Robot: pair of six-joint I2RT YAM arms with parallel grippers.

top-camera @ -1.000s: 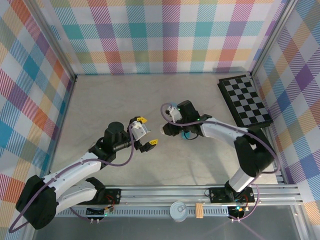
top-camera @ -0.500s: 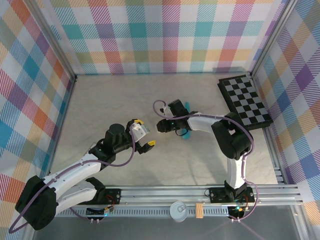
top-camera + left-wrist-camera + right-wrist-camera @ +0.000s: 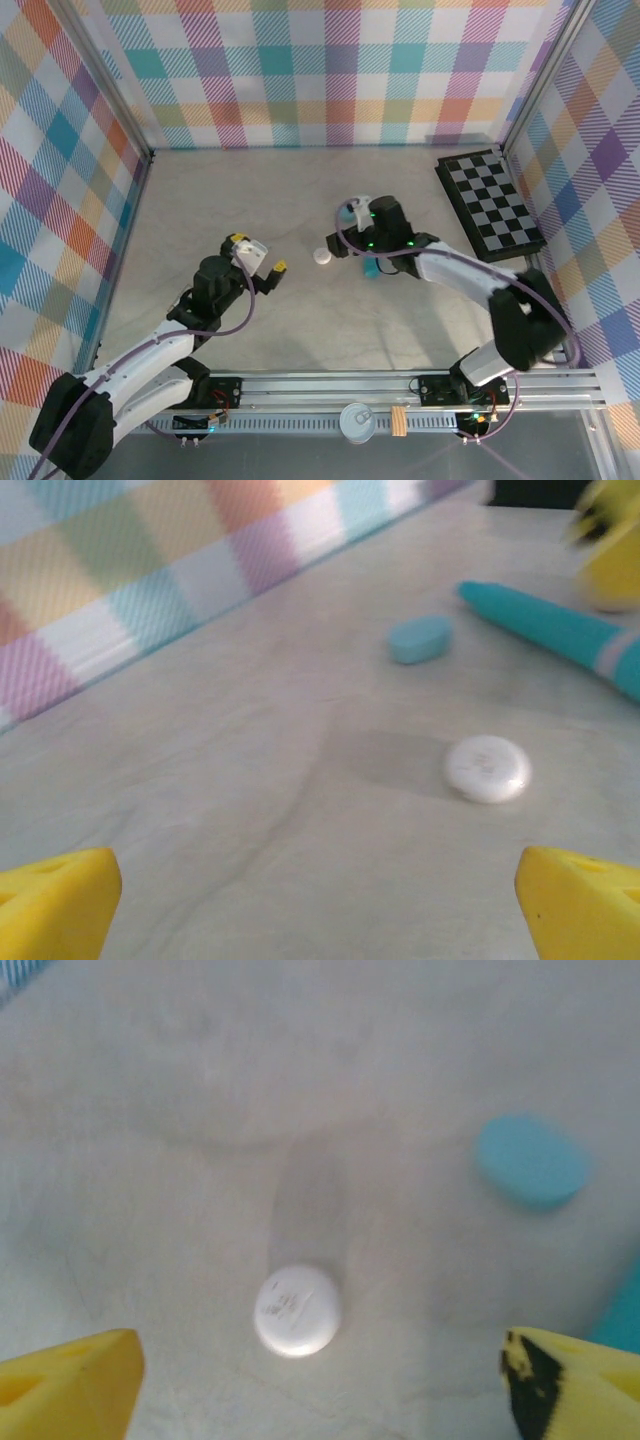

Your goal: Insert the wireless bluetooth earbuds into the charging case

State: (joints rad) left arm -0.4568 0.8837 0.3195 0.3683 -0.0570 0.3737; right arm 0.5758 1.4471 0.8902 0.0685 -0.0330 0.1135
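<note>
Two closed cases apart: white round case [image 3: 296,1310]; blue oval case [image 3: 531,1161]

A white round case [image 3: 297,1311] is pictured on the pale table [image 3: 180,1100] between widely parted yellow fingertips [image 3: 70,1382]; a blue oval case [image 3: 531,1161] is seen upper right.

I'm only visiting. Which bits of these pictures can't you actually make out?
Marking on the white case: right wrist view, too blurred to read.
Teal stick: left wrist view, one end cut off by the right edge. From above, the right arm covers part of it.
Yellow shape: left wrist view, top right corner, blurred and cut by the edge.
Inside of the blue case: hidden, its lid is shut.
</note>
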